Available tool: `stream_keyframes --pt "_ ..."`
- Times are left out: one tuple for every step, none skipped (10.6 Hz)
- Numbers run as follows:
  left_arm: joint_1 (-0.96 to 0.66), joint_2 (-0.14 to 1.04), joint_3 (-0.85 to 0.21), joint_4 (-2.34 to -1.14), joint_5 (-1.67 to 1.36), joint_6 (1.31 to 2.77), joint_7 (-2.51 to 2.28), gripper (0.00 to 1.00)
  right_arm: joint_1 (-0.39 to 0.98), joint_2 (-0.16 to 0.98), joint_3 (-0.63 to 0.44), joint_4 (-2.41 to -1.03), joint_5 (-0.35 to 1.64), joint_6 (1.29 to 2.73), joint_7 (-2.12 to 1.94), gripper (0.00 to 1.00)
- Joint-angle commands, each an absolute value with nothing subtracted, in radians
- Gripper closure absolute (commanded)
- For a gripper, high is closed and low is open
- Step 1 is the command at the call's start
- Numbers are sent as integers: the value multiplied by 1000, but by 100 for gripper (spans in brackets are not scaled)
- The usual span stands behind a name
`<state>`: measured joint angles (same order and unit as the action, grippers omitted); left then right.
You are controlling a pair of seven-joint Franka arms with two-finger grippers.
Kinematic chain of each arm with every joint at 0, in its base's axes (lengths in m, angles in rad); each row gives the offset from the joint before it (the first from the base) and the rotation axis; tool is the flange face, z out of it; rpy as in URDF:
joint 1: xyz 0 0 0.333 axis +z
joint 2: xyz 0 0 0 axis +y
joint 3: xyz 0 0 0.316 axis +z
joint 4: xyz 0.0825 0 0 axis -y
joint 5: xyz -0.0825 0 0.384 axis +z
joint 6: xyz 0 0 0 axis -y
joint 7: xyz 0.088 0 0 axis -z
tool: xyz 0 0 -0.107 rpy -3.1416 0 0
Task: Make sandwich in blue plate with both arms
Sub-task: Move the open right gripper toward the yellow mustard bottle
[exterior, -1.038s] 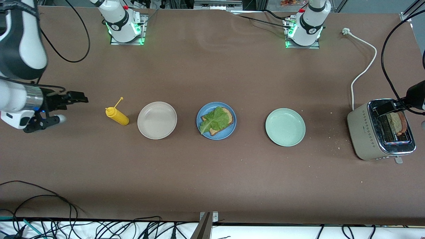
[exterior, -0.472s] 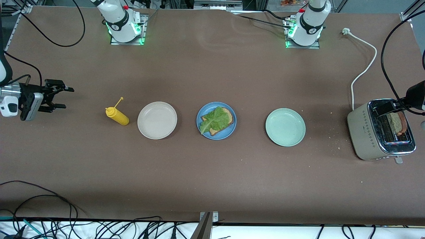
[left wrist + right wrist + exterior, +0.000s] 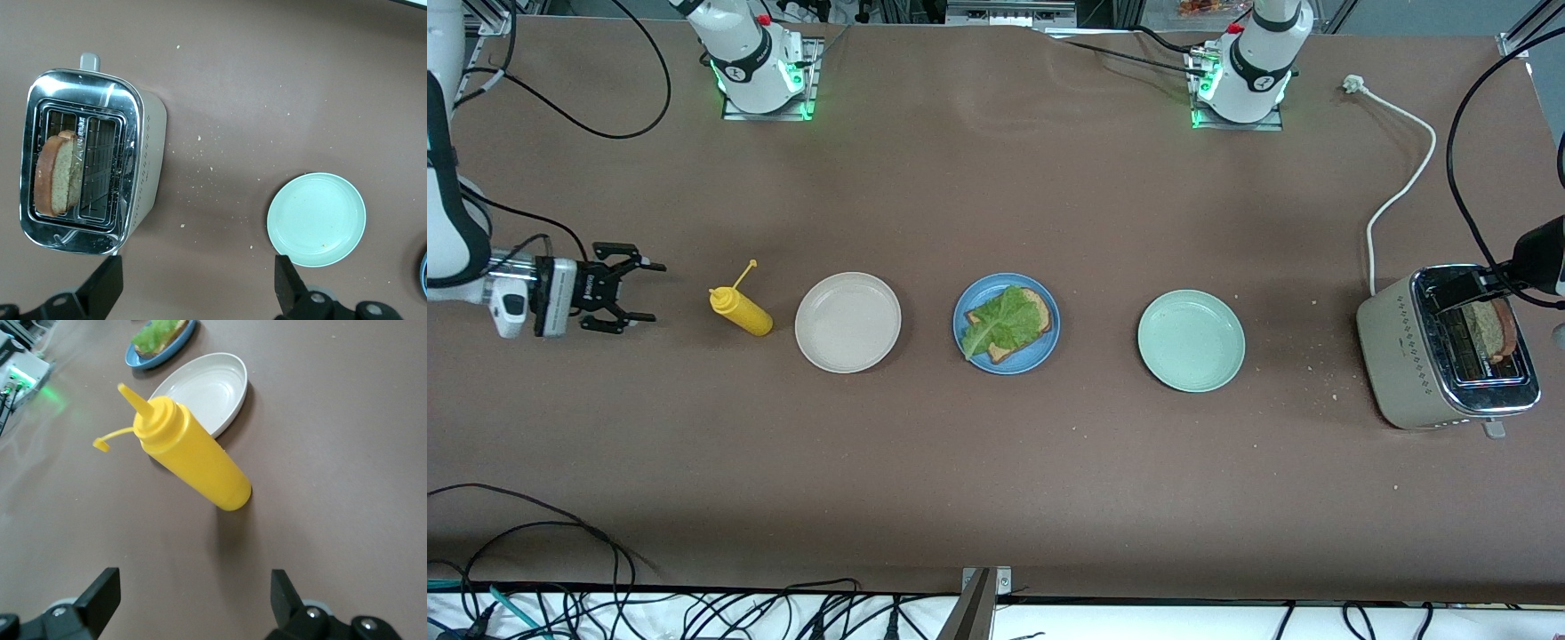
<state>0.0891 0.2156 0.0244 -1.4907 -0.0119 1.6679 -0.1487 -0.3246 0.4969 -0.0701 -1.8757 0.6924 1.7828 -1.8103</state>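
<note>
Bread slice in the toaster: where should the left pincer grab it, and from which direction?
Grip the slice's exposed top crust, coming straight down from above. It stands on edge in one slot of the toaster, so only the upper edge shows; the slot walls block its sides. Close across its thin faces. The left pincer is open over the toaster.

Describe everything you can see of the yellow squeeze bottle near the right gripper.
The yellow plastic squeeze bottle stands upright on the brown table, at the right arm's end, beside the beige-white round plate without touching it. It has a smooth cylindrical body, a rounded shoulder and a pointed cone nozzle. Its small cap is off the tip and hangs out to the side on a thin yellow tether. Nothing grips it: the right gripper is open, level with the bottle, pointing toward it with a gap between them.
</note>
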Motion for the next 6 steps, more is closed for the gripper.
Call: stream_keyframes --pt "89 210 21 -1491 11 1657 -130 0 -327 589 -61 -1861 808 1778 -2055 0" --pt "89 210 21 -1491 11 1657 -130 0 -327 597 -48 -1861 831 1776 -2131 0" --pt "90 210 21 -1491 12 1657 -130 0 -327 612 -46 -1861 872 1775 -2204 0" --pt "89 210 21 -1491 11 1657 -130 0 -327 635 -38 -1861 906 1773 -2253 0" --pt "89 210 20 -1491 12 1657 -130 0 -327 647 -23 -1861 935 1772 -2285 0" --pt "89 210 20 -1491 11 1657 -130 0 -325 652 -17 -1861 946 1772 -2289 0"
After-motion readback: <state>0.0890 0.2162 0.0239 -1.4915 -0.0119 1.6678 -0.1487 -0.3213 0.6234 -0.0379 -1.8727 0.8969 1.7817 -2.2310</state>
